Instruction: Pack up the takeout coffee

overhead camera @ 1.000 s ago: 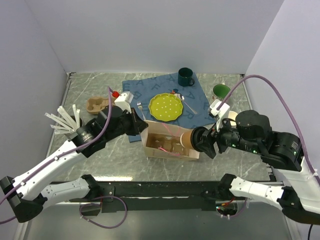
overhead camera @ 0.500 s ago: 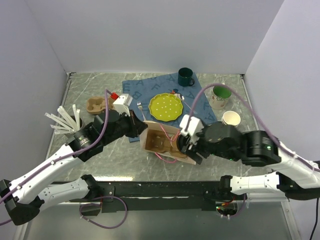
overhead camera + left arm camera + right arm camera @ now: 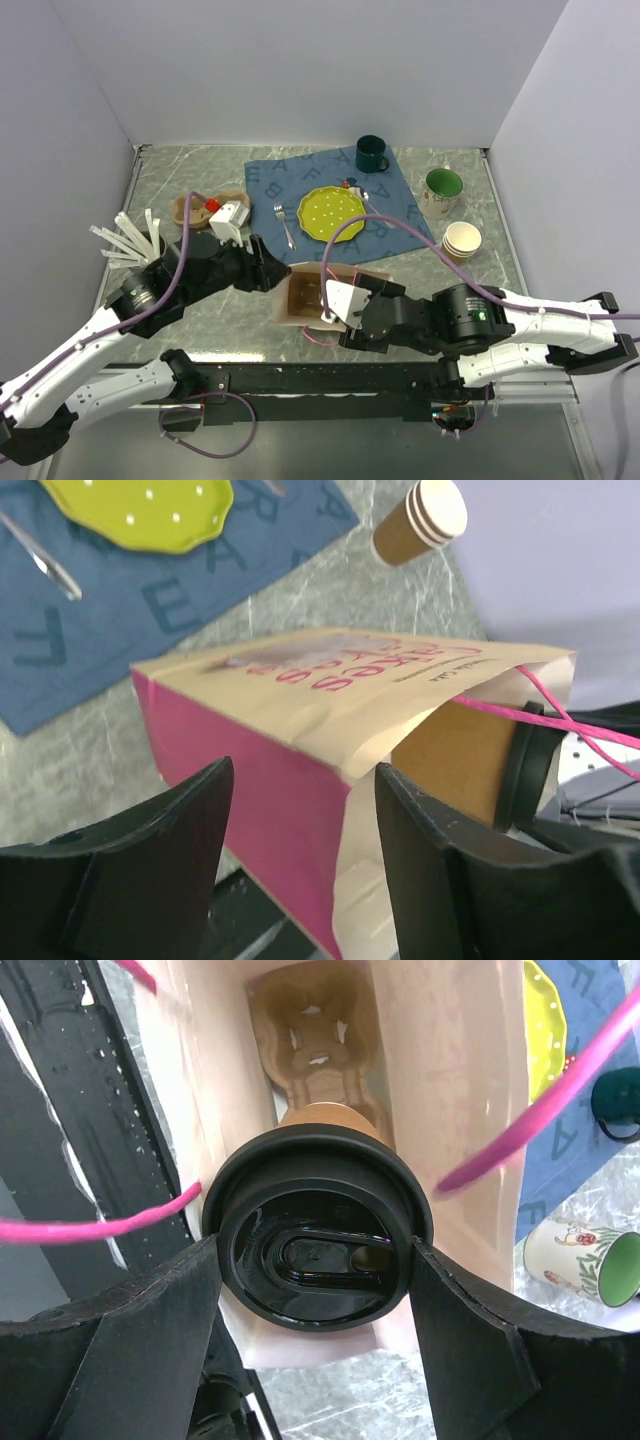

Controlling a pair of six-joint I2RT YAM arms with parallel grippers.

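Observation:
The takeout coffee [image 3: 318, 1250], a brown paper cup with a black lid, hangs in the mouth of the paper bag [image 3: 450, 1090]. My right gripper [image 3: 315, 1260] is shut on it, one finger against each side of the lid. Below the cup, a brown pulp cup carrier [image 3: 318, 1020] lies on the bag's bottom. In the left wrist view the cup [image 3: 470, 760] pokes out of the bag [image 3: 300, 690], whose side is pink. My left gripper [image 3: 300, 820] is open, its fingers [image 3: 150, 860] straddling the bag's edge without pinching it. From above, the right gripper [image 3: 335, 308] hides the cup over the bag [image 3: 298, 295]; the left gripper [image 3: 268, 278] is at the bag's left edge.
Behind the bag, a green plate [image 3: 333, 212] and a fork [image 3: 285, 225] lie on a blue cloth [image 3: 390, 232]. A dark green mug [image 3: 371, 153], a green-lined mug [image 3: 440, 190] and stacked tan cups [image 3: 461, 240] stand at right. A second carrier [image 3: 190, 208] and a utensil holder [image 3: 130, 245] are left.
My right arm swung left and brought the cup down into the bag's mouth. The left gripper opened and let go of the bag's edge. The bag shifted left and toward the near edge.

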